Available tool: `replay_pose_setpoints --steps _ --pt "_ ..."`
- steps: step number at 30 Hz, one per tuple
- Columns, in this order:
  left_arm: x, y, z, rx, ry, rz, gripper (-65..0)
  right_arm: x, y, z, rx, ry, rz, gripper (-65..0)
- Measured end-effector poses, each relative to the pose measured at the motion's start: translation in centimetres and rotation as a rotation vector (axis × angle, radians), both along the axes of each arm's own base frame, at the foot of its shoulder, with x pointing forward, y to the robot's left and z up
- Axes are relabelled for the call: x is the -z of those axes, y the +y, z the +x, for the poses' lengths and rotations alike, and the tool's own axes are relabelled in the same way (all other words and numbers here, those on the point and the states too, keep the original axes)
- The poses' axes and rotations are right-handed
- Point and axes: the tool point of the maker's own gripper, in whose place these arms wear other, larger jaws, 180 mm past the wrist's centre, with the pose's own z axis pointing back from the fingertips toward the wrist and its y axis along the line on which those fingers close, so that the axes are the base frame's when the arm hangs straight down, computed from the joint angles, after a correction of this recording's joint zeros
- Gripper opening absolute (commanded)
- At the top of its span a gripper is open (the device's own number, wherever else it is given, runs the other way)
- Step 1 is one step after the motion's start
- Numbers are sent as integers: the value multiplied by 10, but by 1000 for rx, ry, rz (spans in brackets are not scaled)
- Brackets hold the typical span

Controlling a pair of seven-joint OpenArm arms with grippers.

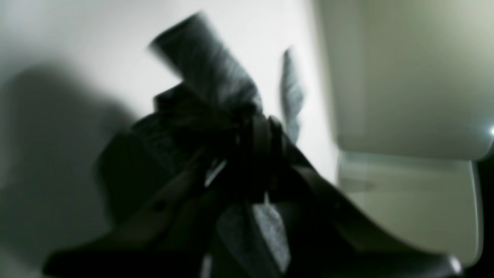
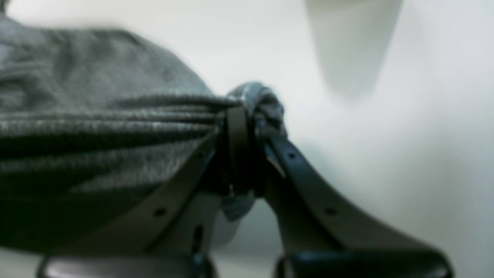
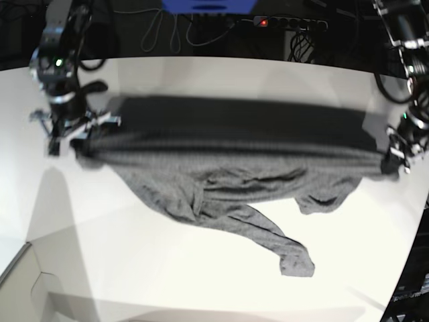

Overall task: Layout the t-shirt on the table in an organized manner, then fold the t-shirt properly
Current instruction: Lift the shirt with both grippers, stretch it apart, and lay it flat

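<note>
Table [image 3: 201, 268] base-view only: t-shirt [image 3: 221, 174] stretched between hands.

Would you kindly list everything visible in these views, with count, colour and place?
t-shirt: one, heathered dark grey, stretched between both arms, lower part and a sleeve trailing on the table.
table: one, white, under everything.
cables: several, dark and pale, behind the table's far edge.
power strip: one, black with red light, far edge.
left gripper: one, black, jaws shut on t-shirt.
right gripper: one, black, jaws shut on t-shirt.
</note>
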Motion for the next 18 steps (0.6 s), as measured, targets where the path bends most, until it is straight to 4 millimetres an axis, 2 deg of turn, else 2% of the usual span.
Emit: replay_pose_setpoints --steps 2,5,11,14,18 --pt "11 -8 -18 4 29 -8 -649 14 10 -13 -20 48 18 -650" --pt "29 -21 -37 3 72 -40 -648 19 13 -21 -29 65 19 -650" --pt "40 -25 -48 -1 101 -58 -645 26 9 -26 -20 91 16 -650" --pt "41 -38 -51 66 125 -97 -645 25 8 -26 -26 88 7 -648" --pt "43 -48 -54 119 146 -125 -645 32 5 -32 -29 145 -2 -548"
